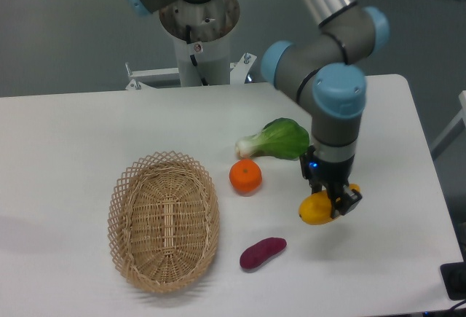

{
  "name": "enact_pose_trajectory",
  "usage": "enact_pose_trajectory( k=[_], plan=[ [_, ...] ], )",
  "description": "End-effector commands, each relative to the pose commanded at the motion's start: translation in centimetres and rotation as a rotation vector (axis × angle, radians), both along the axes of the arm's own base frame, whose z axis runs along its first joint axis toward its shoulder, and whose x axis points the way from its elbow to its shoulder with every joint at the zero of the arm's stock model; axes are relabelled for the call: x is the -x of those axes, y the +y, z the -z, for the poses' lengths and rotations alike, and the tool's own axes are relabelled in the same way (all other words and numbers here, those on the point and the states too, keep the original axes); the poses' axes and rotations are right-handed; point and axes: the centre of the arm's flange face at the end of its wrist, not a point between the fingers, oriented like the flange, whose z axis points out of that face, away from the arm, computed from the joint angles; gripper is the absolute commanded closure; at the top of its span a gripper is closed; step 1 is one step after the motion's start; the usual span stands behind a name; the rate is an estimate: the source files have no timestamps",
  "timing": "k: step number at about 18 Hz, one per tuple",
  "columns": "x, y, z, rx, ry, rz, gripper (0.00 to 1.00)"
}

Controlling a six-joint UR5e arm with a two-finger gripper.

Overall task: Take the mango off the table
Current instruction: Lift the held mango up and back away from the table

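1. No brand or writing can be read; a small sticker on the robot base at upper centre is too small to make out.
2. The gripper (pixel 334 202), right of centre, is clamped on the mango (pixel 318 208).
3. The mango sits between its fingers, over the table (pixel 65 142), right of the orange (pixel 245 176).

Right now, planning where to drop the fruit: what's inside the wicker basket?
The wicker basket shows only its bare woven bottom; nothing lies inside it. No part of its inside is covered.
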Motion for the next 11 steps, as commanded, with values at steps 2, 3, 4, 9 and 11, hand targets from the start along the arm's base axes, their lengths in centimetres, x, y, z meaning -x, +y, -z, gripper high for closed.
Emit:
enact_pose_trajectory(
  k=[2,3,4,9,11],
  plan=[
    [0.7,-0.2,-2.4,-0.009,-0.017,-0.013,0.54],
    [1.1,-0.7,-3.2,-0.009,-0.019,-0.021,0.54],
    [1.2,-1.0,-3.9,-0.013,-0.021,-0.024,0.54],
    [2.6,-4.6,-6.1,-0.023,-0.031,-0.049,0.54],
    [2.7,-5.1,-6.3,-0.015,-0.036,-0.034,0.54]
  ],
)
